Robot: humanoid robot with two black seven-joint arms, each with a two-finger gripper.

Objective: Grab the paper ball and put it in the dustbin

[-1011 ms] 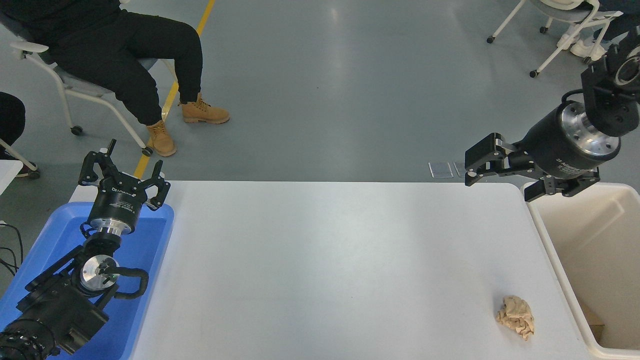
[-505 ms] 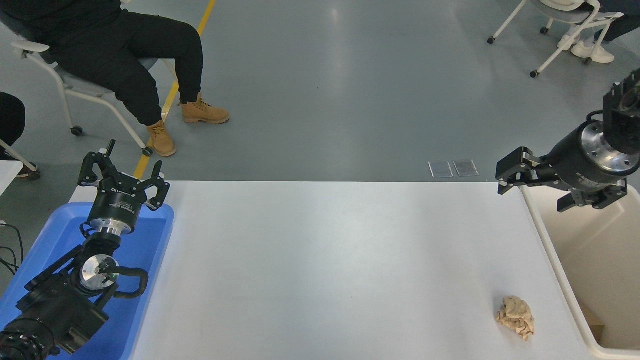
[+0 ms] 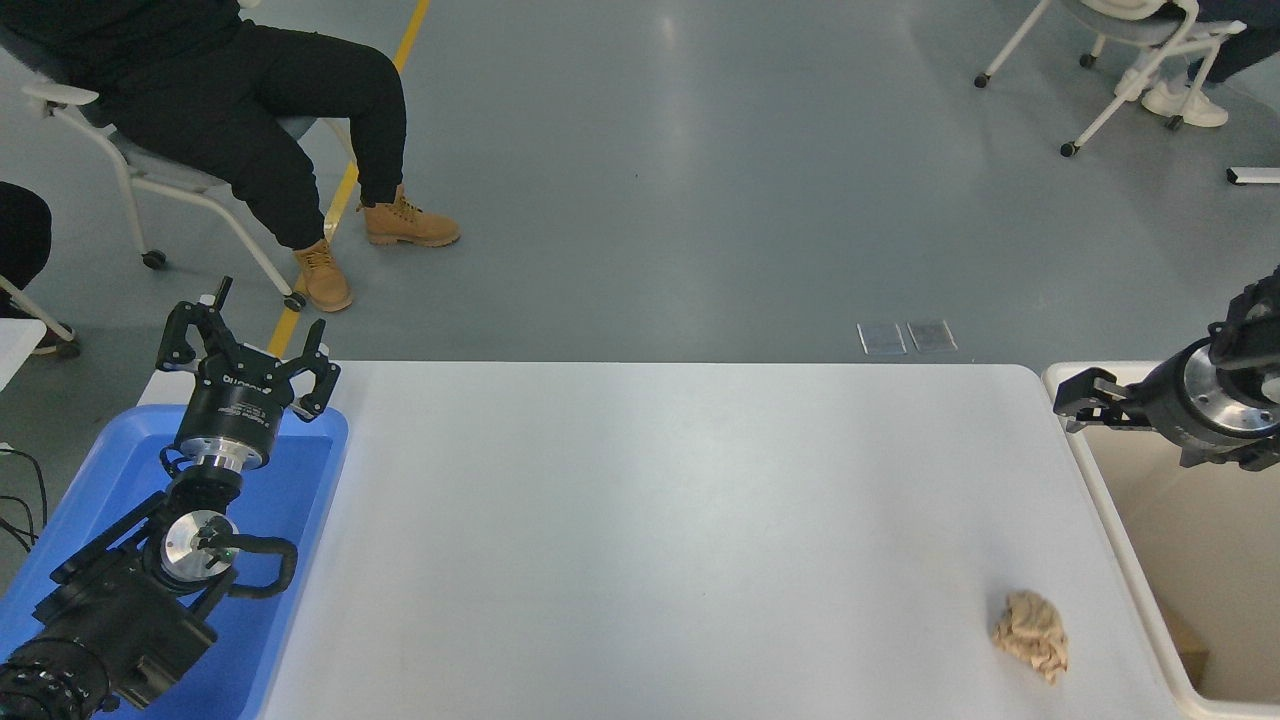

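The paper ball [image 3: 1031,633], a crumpled tan wad, lies on the white table [image 3: 650,520] near its front right corner. Just right of it stands the cream-white dustbin [image 3: 1118,540], partly cut off by the picture's edge. My right gripper [image 3: 1112,425] hangs open and empty over the dustbin's far left corner, well behind the ball and apart from it. Most of the right arm is out of the picture. My left gripper [image 3: 248,345] is parked open at the lower left, above the far end of the blue tray.
A blue tray [image 3: 300,500] lies along the table's left edge under the left arm. A person [image 3: 250,110] sits on a chair beyond the far left corner. White wheeled chairs [image 3: 1110,60] stand at the top right.
My right gripper has drawn back to the right and come down, from above the table's far right corner to over the dustbin. The paper ball and left arm have not moved.
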